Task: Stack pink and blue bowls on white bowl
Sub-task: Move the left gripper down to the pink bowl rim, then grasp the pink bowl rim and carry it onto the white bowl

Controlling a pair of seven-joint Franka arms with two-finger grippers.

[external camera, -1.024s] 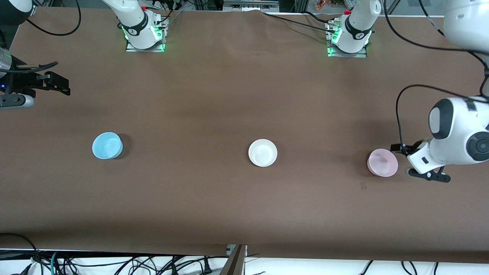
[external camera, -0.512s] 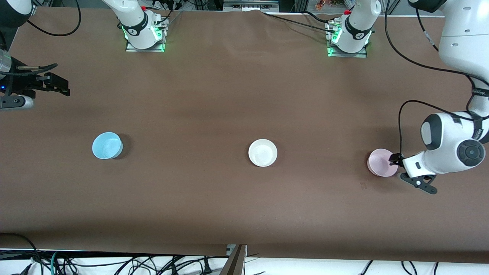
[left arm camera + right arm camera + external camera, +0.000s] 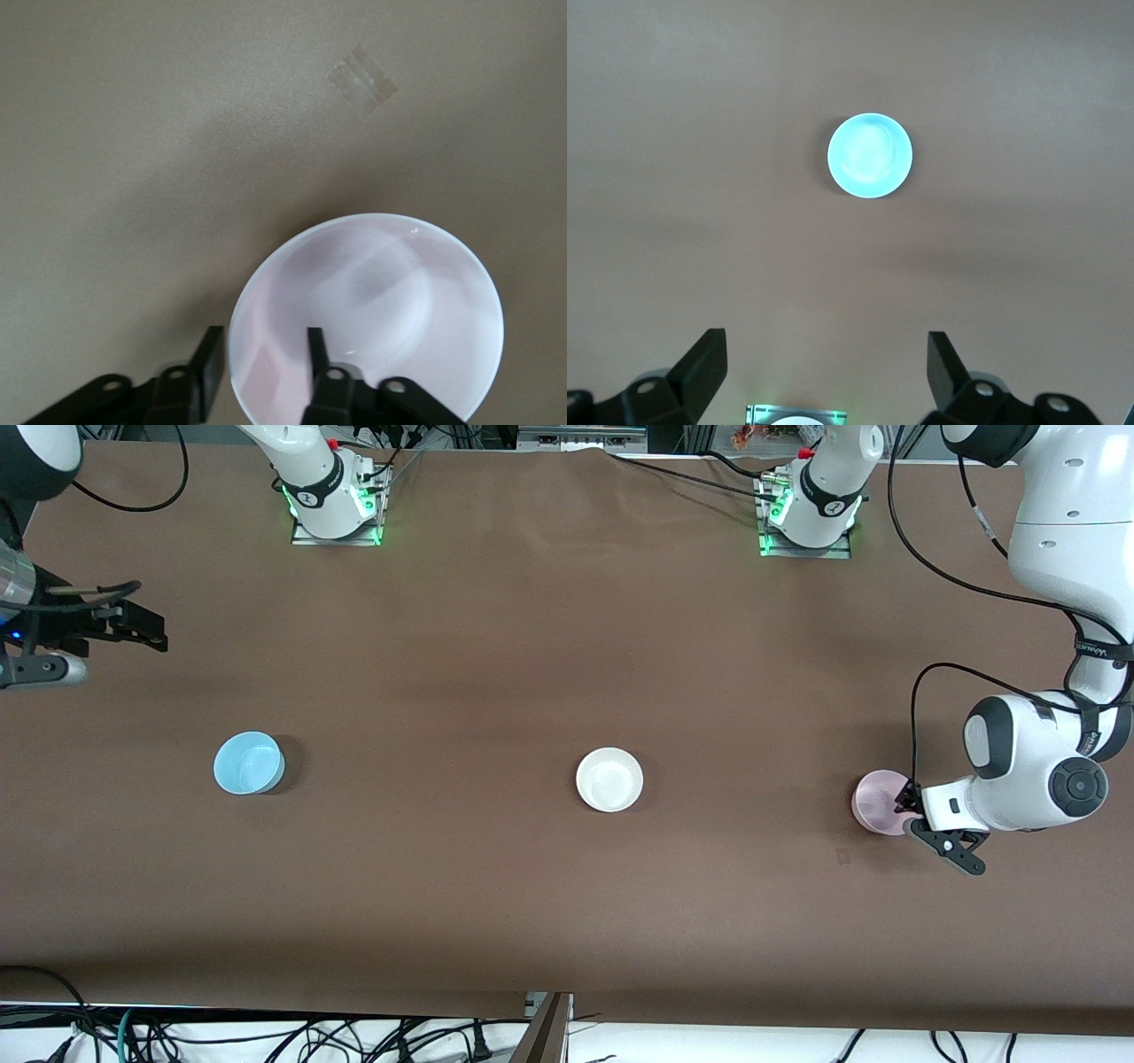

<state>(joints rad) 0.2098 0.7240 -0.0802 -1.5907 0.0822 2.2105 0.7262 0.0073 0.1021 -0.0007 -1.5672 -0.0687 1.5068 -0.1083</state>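
The pale pink bowl sits at the left arm's end of the table. My left gripper is open and down at its rim. In the left wrist view the pink bowl has one finger inside it and the other finger outside, so the open gripper straddles the wall. The white bowl sits mid-table. The light blue bowl sits toward the right arm's end. My right gripper waits high up at that end, open and empty, with the blue bowl far below it.
A small patch of tape lies on the brown table a little nearer the front camera than the pink bowl, and shows in the left wrist view. The arm bases stand along the table's back edge.
My left gripper has moved in over the pink bowl's edge and lowered until it straddles the rim. The right gripper has barely shifted. The bowls have not moved.
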